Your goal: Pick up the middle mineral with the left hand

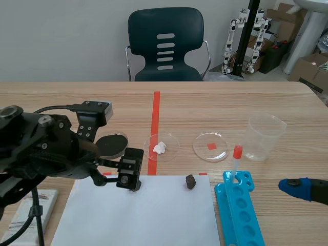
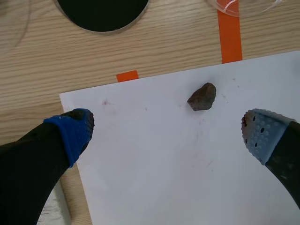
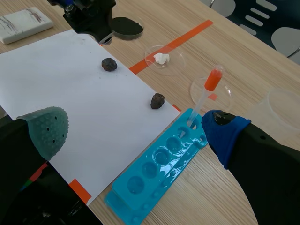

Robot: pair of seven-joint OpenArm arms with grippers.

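Mineral (image 2: pixel 202 97), a small dark brown lump with rough, uneven faces, lies on the white paper (image 2: pixel 178 178) near its far edge, close to the orange tape line (image 2: pixel 229 33). I judge it hard, light and apt to roll, so the pads (image 2: pixel 262 133) should close across its narrower waist on the flatter flanks. Left gripper (image 2: pixel 166 133) hangs low above the sheet, fingers (image 2: pixel 70 133) spread wide and holding nothing, the lump ahead of them and touching neither.
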